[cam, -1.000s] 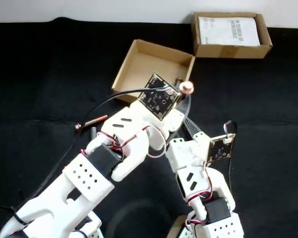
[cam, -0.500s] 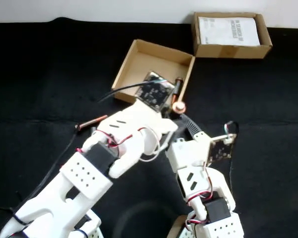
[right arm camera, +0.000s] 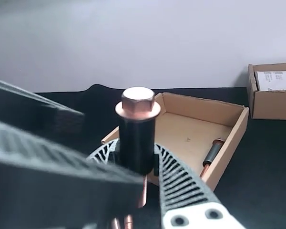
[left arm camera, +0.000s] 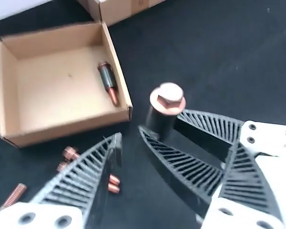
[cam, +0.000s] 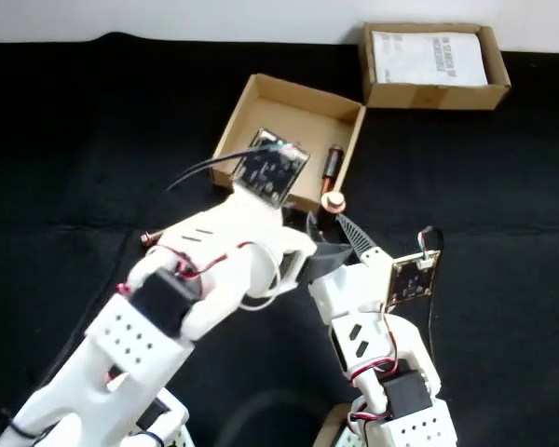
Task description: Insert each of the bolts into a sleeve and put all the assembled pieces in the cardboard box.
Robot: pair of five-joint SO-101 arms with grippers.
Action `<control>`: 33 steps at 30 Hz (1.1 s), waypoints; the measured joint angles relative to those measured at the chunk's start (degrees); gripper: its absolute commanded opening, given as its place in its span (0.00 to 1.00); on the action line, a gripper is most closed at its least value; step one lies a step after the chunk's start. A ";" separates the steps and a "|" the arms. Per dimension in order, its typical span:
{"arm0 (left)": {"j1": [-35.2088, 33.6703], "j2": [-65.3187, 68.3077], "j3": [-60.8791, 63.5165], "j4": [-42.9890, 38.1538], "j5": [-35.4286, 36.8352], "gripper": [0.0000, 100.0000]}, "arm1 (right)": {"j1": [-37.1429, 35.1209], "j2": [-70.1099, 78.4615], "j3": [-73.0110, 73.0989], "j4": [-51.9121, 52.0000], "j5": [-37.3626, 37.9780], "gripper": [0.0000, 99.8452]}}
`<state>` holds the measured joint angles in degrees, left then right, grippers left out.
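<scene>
On the left of the black table (cam: 74,140), a loose copper bolt (cam: 149,237) is lying flat, partly tucked beside the left arm. Two more copper bolts (left arm camera: 69,153) are lying just on the near side of the cardboard box (cam: 289,116). The left gripper (left arm camera: 120,143) is hanging near them over the cloth, its jaws spread apart and holding nothing.

The cardboard box is sitting open in the middle of the table. One assembled piece (cam: 334,160), a dark sleeve with copper showing at both ends, is lying on the box floor close against the right wall.

Just outside the box's near right corner, the right gripper (cam: 334,220) is pinching a black sleeve (right arm camera: 137,143) between its ribbed fingers and holding it upright above the table. A copper bolt (right arm camera: 138,102) is sitting in that sleeve, with its flanged hex head resting on the sleeve's top and its threaded end poking out below.

Far to the right, a second box (cam: 429,96) is standing apart from the first, with a printed sheet (cam: 429,58) lying inside it.
</scene>
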<state>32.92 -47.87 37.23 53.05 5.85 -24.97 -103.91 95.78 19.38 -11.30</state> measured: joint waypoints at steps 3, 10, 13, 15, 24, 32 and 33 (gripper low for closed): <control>-1.76 -4.75 0.00 1.93 -0.18 0.20 | 0.00 0.00 0.00 0.00 0.00 0.01; -11.25 -15.38 0.97 2.73 -0.18 0.01 | 0.00 0.00 0.00 0.00 0.00 0.01; -15.03 -18.90 4.48 2.73 -0.18 0.01 | 0.00 0.00 0.00 0.09 0.00 0.01; -16.79 -21.54 7.47 2.73 -0.18 0.01 | 0.00 0.00 0.00 0.79 0.00 0.01; -26.90 -37.01 23.03 2.73 -0.09 0.01 | 0.09 0.00 -5.36 13.54 0.00 0.01; -34.11 -55.30 38.33 2.73 -0.18 0.01 | 0.09 14.77 -20.75 15.65 0.00 0.01; -34.73 -55.30 39.38 2.73 -0.18 0.01 | 0.09 18.20 -23.65 15.65 0.00 0.01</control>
<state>-1.80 -103.16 76.62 55.78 5.67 -24.88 -85.71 72.13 35.03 -11.30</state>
